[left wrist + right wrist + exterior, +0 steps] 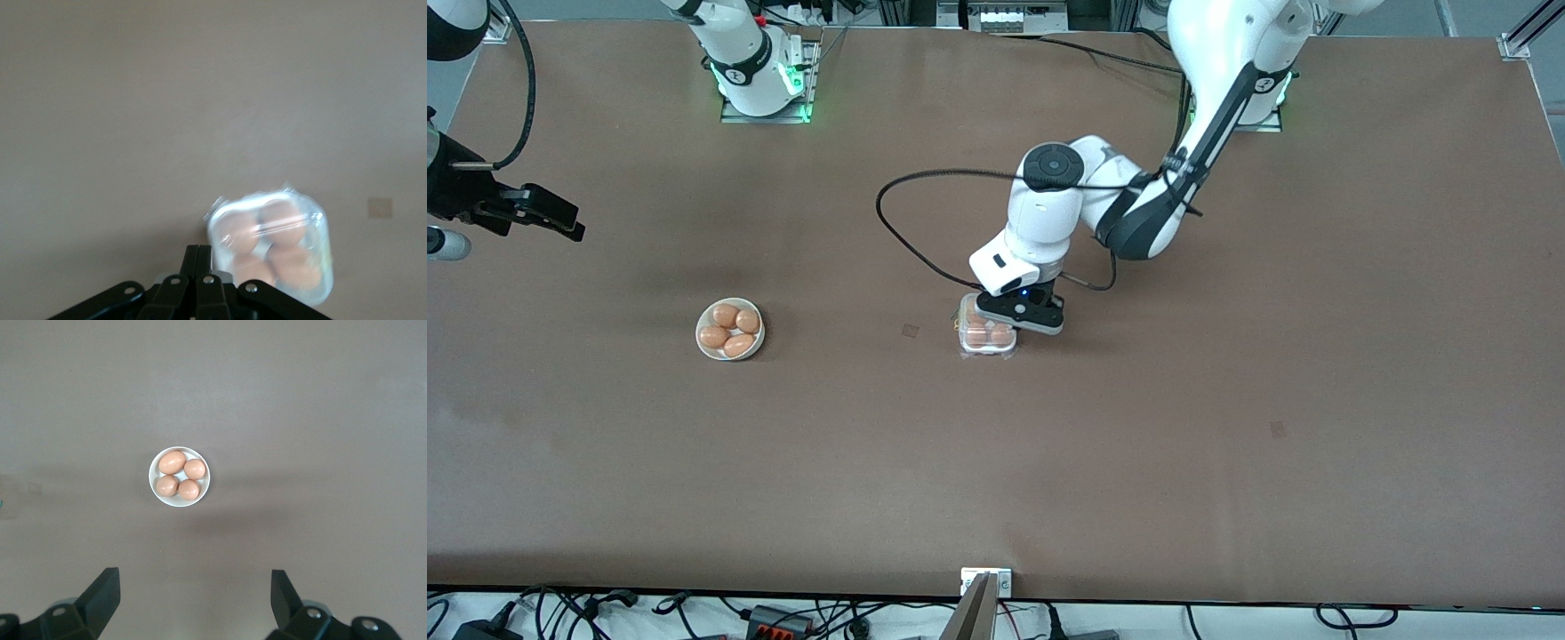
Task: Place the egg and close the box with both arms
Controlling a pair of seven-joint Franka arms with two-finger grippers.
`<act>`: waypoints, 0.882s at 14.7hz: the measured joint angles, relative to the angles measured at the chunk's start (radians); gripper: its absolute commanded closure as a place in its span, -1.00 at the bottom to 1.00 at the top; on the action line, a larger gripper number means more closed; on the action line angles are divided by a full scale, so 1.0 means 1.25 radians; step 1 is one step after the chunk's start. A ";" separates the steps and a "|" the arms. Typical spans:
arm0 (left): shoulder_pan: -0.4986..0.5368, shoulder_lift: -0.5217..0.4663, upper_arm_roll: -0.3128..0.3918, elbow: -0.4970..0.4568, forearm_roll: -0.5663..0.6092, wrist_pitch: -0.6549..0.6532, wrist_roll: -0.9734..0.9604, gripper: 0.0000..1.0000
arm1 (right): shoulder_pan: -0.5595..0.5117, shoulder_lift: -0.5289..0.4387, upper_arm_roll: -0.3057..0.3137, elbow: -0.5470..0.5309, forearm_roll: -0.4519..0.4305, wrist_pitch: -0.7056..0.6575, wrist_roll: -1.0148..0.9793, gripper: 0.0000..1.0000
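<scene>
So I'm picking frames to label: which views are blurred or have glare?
Left wrist view: the box is smeared and its clear lid glares white, with the shut left claw sharper. Right wrist view: sharp on the bowl, the right claw open. Front view: evenly lit, with soft shadows.

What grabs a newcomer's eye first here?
The left hand, fingers shut, sits right over the box mid-table; the clear lid looks down over brown eggs. Toward the right arm's end, a white bowl holds four more eggs. The right hand waits open, high above that bowl.
</scene>
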 measured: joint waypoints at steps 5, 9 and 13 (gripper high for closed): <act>0.002 -0.064 -0.003 0.000 0.000 -0.143 0.000 0.97 | 0.001 0.004 -0.001 0.000 0.000 0.000 -0.001 -1.00; 0.026 -0.064 -0.003 0.023 0.000 -0.220 0.083 0.97 | 0.003 0.004 -0.001 -0.001 0.000 -0.004 -0.003 -1.00; 0.063 -0.076 0.002 0.128 0.006 -0.428 0.194 0.80 | 0.010 0.004 -0.001 -0.002 0.000 -0.008 -0.003 -1.00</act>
